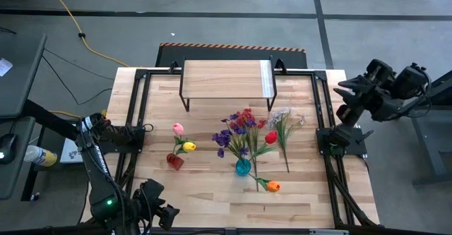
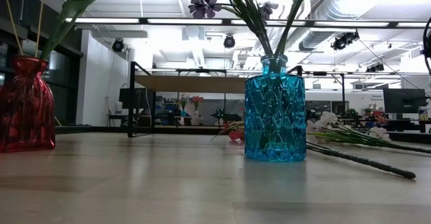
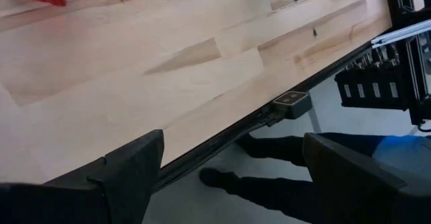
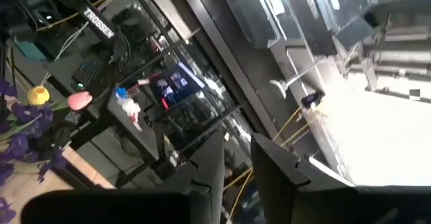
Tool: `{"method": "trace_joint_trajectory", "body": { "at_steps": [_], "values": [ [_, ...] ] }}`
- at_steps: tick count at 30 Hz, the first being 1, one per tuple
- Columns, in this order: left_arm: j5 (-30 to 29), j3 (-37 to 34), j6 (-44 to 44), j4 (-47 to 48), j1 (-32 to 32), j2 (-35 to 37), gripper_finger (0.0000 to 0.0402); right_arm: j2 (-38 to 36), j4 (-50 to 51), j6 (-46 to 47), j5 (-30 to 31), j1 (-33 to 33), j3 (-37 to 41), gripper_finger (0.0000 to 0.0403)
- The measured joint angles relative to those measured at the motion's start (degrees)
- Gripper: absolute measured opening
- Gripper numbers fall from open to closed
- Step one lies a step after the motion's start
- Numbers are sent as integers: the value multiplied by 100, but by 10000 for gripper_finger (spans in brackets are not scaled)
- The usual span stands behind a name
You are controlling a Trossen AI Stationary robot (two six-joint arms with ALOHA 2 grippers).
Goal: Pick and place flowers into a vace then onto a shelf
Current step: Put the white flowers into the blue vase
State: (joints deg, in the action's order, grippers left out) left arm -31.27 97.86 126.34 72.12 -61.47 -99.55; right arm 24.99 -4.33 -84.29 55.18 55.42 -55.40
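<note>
Bare shelf (image 1: 226,78) top at the bench's (image 1: 311,193) far edge; vases and loose flowers (image 1: 284,125) mid-bench.

A robotics lab or workshop in an open industrial hall. Exposed ducts (image 2: 350,9) and strip lights run overhead, the concrete floor (image 1: 233,2) carries hazard tape (image 1: 233,46) and a yellow cable (image 1: 70,20), and monitors (image 2: 404,101) stand far right.

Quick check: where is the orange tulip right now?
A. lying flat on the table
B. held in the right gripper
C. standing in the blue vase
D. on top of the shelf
A. The orange tulip lies flat on the table, in front of the blue vase.
</note>
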Motion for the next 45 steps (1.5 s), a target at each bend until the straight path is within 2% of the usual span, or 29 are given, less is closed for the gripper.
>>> {"method": "trace_joint_trajectory", "body": {
  "at_steps": [9,19,25,33,38,45],
  "values": [
    [-163,0,-4,0,0,0,385,-341,58,142,964,-4,-2,67],
    [-163,0,-4,0,0,0,385,-494,156,-38,1387,-6,-2,67],
    [-163,0,-111,2,0,0,385,-586,422,2,2004,-4,-2,67],
    [-116,0,-155,22,-2,0,385,-1063,1371,636,2718,-7,-2,67],
    [-111,0,-156,29,0,0,385,-1119,1810,1086,3258,-7,-2,67],
    [-37,0,-157,39,-4,0,385,-991,2561,1973,3477,-10,-1,67]
  ]
}}
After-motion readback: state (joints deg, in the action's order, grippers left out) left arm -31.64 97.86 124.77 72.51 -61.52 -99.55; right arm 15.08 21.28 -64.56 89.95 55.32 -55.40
